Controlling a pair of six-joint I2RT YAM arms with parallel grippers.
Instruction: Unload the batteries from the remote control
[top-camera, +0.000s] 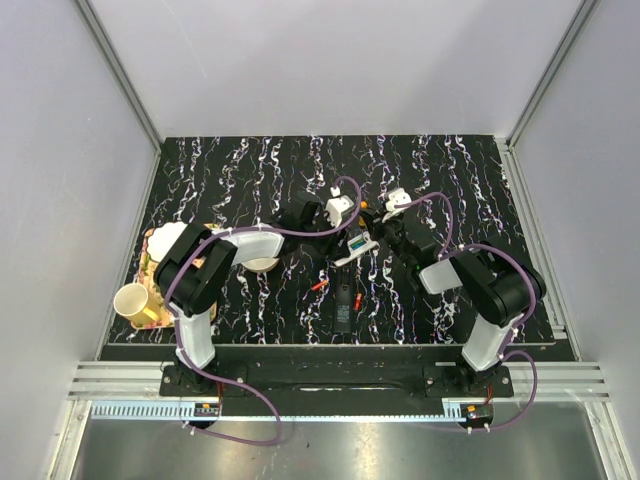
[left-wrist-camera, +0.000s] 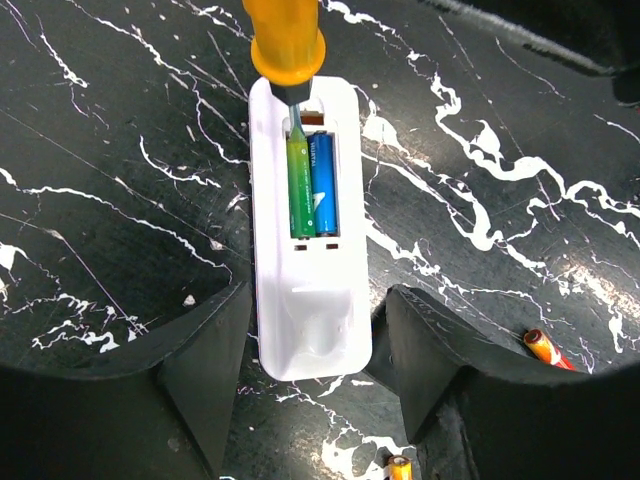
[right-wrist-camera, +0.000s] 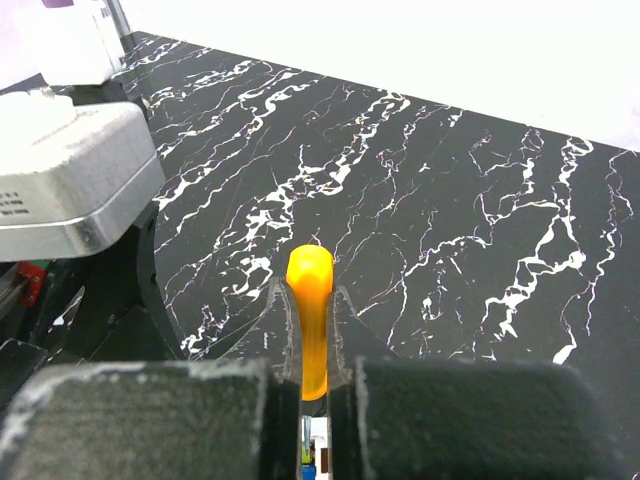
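Observation:
The white remote control (left-wrist-camera: 305, 300) lies slot-up on the black marbled table; it also shows in the top view (top-camera: 356, 246). A green battery (left-wrist-camera: 299, 185) and a blue battery (left-wrist-camera: 323, 185) lie side by side in its slot. My left gripper (left-wrist-camera: 316, 300) is shut on the remote's near end, one finger on each side. My right gripper (right-wrist-camera: 306, 290) is shut on an orange stick (right-wrist-camera: 310, 320). The stick (left-wrist-camera: 285, 35) points down into the slot, with its thin tip at the far end of the green battery.
Two loose orange-red batteries (left-wrist-camera: 545, 347) (left-wrist-camera: 400, 467) lie on the table near my left gripper's right finger. In the top view a black oblong piece (top-camera: 343, 308) lies nearer the bases. A yellow cup (top-camera: 135, 303), a tray (top-camera: 155, 250) and a white bowl (top-camera: 262, 263) stand at the left.

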